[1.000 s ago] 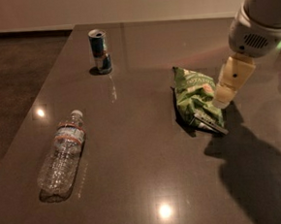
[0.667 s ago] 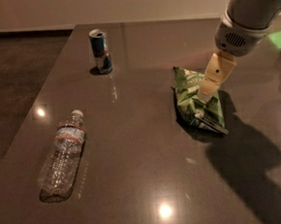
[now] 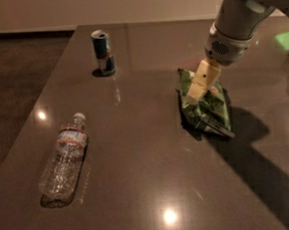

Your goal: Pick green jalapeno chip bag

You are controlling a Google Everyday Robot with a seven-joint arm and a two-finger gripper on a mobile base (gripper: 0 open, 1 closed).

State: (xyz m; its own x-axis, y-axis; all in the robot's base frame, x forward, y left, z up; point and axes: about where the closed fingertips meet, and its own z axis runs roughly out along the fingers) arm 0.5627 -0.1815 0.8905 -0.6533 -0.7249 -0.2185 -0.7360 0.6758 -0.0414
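Since a second ago the gripper (image 3: 190,101) has slid left and down from the right side of the frame. It now sits over the upper left part of the green jalapeno chip bag (image 3: 216,107), which lies where it did.

The dark glossy table (image 3: 148,156) fills most of the frame. Its far edge runs along the top and its left edge slants down toward the lower left corner. The grey arm (image 3: 237,22) reaches in from the upper right and throws a broad shadow toward the lower right.

A clear water bottle (image 3: 63,161) lies on its side at lower left, near the left edge. The bag lies right of centre, well in from every visible edge, its silvery seal at the lower right end. A can (image 3: 103,53) stands upright at upper left, near the far edge.

Bare tabletop stretches between bottle and bag and across the lower centre. Whether the gripper is wide or narrow, I cannot tell, but it is not yet gripping the bag.
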